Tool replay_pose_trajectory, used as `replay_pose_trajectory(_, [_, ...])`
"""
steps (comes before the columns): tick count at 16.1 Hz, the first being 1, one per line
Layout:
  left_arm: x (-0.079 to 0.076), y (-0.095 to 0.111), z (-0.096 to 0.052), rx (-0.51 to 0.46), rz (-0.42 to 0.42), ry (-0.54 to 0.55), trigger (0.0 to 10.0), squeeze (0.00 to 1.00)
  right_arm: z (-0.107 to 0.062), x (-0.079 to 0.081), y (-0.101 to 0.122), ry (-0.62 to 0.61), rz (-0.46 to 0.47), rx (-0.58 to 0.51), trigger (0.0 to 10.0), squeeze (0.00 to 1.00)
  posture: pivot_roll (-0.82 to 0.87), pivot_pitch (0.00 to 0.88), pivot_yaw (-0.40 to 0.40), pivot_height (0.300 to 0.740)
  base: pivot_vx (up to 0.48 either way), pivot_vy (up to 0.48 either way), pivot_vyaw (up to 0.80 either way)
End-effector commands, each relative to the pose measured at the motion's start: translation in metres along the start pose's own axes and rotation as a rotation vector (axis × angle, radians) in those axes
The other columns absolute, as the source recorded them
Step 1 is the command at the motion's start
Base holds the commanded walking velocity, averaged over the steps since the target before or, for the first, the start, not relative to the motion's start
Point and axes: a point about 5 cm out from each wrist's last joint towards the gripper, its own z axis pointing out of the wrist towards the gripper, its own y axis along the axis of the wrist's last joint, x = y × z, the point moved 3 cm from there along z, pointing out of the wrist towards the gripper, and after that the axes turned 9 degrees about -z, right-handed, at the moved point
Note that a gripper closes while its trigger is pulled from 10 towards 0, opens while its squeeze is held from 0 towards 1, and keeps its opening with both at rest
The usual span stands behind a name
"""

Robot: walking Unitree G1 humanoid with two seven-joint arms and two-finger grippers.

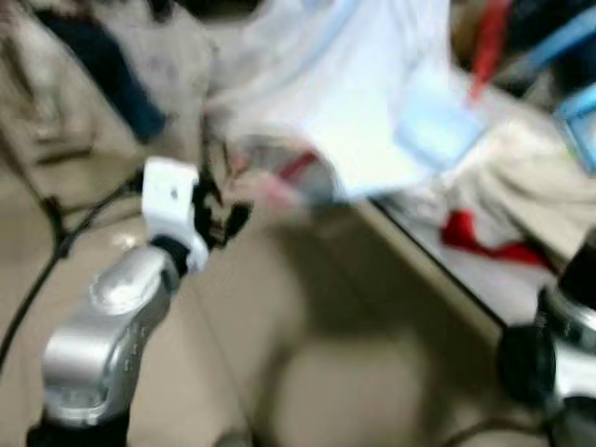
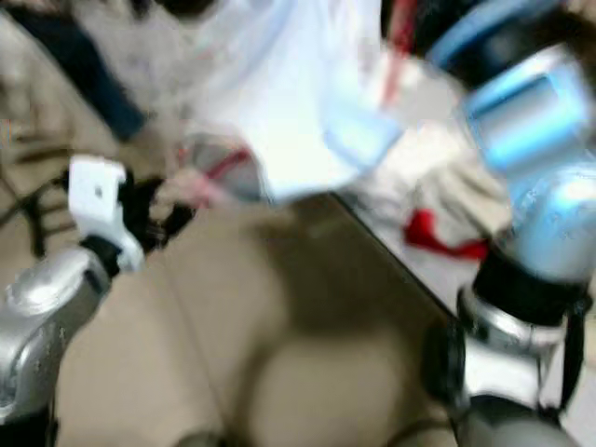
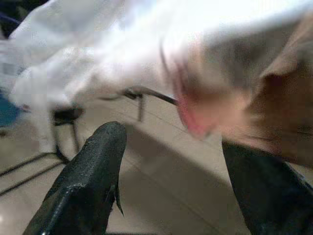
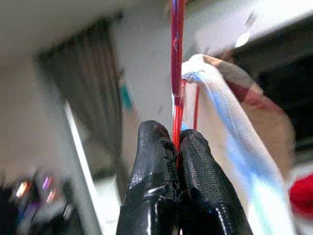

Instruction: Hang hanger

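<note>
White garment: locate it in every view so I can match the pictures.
Left eye view: white garment, upper centre.
Right eye view: upper centre-left.
Left wrist view: beyond the left gripper, at.
Right wrist view: draped beside the red hanger.
Shared landmark: red cloth, in both eye views.

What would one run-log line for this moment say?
right gripper: shut on red hanger | white garment: draped on hanger | left gripper: open, below garment | head views: blurred
</note>
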Motion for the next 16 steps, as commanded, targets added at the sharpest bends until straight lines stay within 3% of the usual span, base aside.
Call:
replay_pose_trajectory(1, [-0.005,-0.002,0.0,0.006,0.007,-0.015,10.0,0.0,-0.004,-0.002,-0.01,-0.011,-0.042,0.055,10.0,0.0,0.05,0.0,-0.057,0.74,0.0,0.0,0.8])
replay_pose_trajectory(4, [-0.01,-0.012,-0.001,0.053,0.036,-0.042,10.0,0.0,-0.017,-0.007,-0.081,-0.056,-0.219,0.33,10.0,0.0,0.05,0.0,-0.064,0.74,0.0,0.0,0.8])
replay_pose_trajectory(6, [-0.019,-0.022,-0.006,0.102,0.042,-0.091,10.0,0.0,-0.032,-0.015,-0.133,-0.132,-0.235,0.46,10.0,0.0,0.06,0.0,-0.07,0.74,0.0,0.0,0.8])
replay_pose_trajectory(8, [-0.026,-0.034,-0.012,0.161,0.06,-0.133,10.0,0.0,-0.047,-0.022,-0.169,-0.188,-0.284,0.545,10.0,0.0,0.07,0.0,-0.079,0.74,0.0,0.0,0.8])
replay_pose_trajectory(9, [-0.026,-0.036,-0.012,0.164,0.065,-0.131,10.0,0.0,-0.05,-0.023,-0.173,-0.194,-0.291,0.556,10.0,0.0,0.07,0.0,-0.08,0.74,0.0,0.0,0.8])
replay_pose_trajectory(10, [-0.019,-0.038,-0.007,0.15,0.06,-0.084,10.0,0.0,-0.067,-0.033,-0.191,-0.266,-0.309,0.608,10.0,0.0,0.08,0.0,-0.088,0.74,0.0,0.0,0.8])
replay_pose_trajectory(12, [-0.012,-0.043,0.0,0.14,0.082,-0.037,10.0,0.0,-0.092,-0.048,-0.204,-0.405,-0.274,0.644,10.0,0.0,0.08,0.0,-0.086,0.74,0.0,0.0,0.0])
replay_pose_trajectory(15, [-0.013,-0.049,0.011,0.13,0.128,-0.028,10.0,0.0,-0.107,-0.043,-0.211,-0.408,-0.257,0.663,10.0,0.0,0.07,0.0,-0.07,0.74,0.0,0.0,0.0])
replay_pose_trajectory(16, [-0.021,-0.049,0.016,0.116,0.117,-0.074,10.0,0.0,-0.109,-0.039,-0.211,-0.404,-0.251,0.658,10.0,0.0,0.06,0.0,-0.06,0.74,0.0,0.0,0.0])
